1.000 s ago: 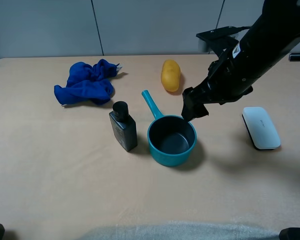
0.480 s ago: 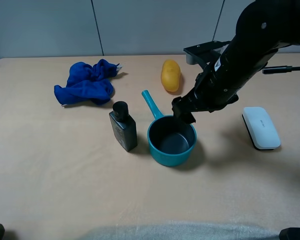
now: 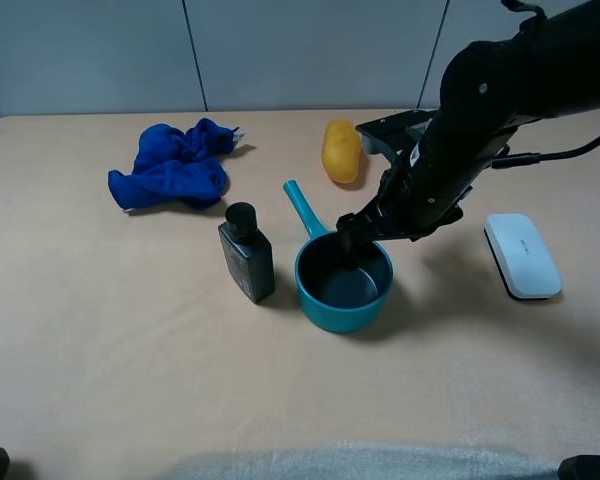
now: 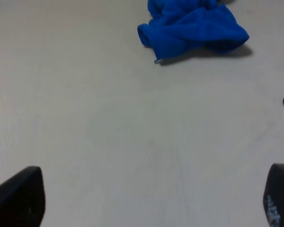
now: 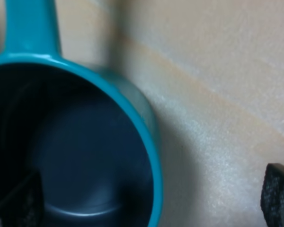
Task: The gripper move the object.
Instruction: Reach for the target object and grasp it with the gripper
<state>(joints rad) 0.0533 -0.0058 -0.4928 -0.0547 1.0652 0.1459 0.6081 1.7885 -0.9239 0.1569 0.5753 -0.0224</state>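
Beige tabletop point(image 3: 100, 330) is filling most of the high view, with grey wall panels point(image 3: 310, 50) running along its far edge. The black right arm point(image 3: 500, 90) is reaching in from 2 o'clock. Over the last second it has been swinging lower and toward 9 o'clock. Its right end effector point(image 3: 352, 243), a second ago hanging just outside the pan at 2 o'clock, is now dipping over the rim there.

A crumpled blue cloth point(image 3: 170, 165) is lying well apart at 10 o'clock of the pan. The teal saucepan point(image 3: 342, 285) is sitting near the middle of the tabletop where it was before, its handle pointing to 11 o'clock. A white oblong thing point(image 3: 521, 255) is resting at 3 o'clock of it, a black bottle point(image 3: 247, 252) is standing just beside it at 9 o'clock, and a yellow potato-shaped thing point(image 3: 341, 150) is lying at 12 o'clock.

In the right wrist view the jaws are standing wide apart across the pan wall, one finger point(image 5: 14, 205) inside the dark bowl and the other outside over bare tabletop, gripping nothing. The left end effector point(image 4: 149, 198) is hovering over bare tabletop with its jaws apart and empty.
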